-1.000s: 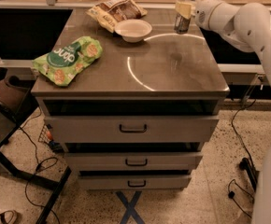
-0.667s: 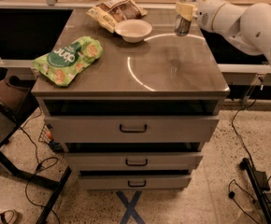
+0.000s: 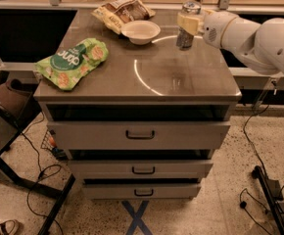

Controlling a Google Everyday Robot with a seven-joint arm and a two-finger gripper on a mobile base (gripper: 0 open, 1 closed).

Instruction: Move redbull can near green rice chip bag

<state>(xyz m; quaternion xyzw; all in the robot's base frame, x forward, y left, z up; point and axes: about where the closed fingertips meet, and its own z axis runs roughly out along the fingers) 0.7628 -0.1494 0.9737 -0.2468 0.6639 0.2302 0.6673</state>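
The redbull can (image 3: 184, 39), slim and silver-grey with dark markings, is upright at the back right of the tabletop (image 3: 181, 82), just right of a white bowl. My gripper (image 3: 187, 23) reaches in from the right, and its cream fingers (image 3: 183, 21) are closed around the can's middle. The can's shiny top shows above them. The green rice chip bag (image 3: 72, 62) lies flat at the table's front left corner, far from the can.
A white bowl (image 3: 140, 32) sits at the back centre, with a tan-and-brown snack bag (image 3: 122, 11) behind it. The table is a drawer cabinet with its drawers (image 3: 140, 134) shut. A dark stool (image 3: 10, 97) and cables stand to the left.
The gripper and the can have shifted a little to the left and toward the front of the table. The bags and the bowl have not moved.
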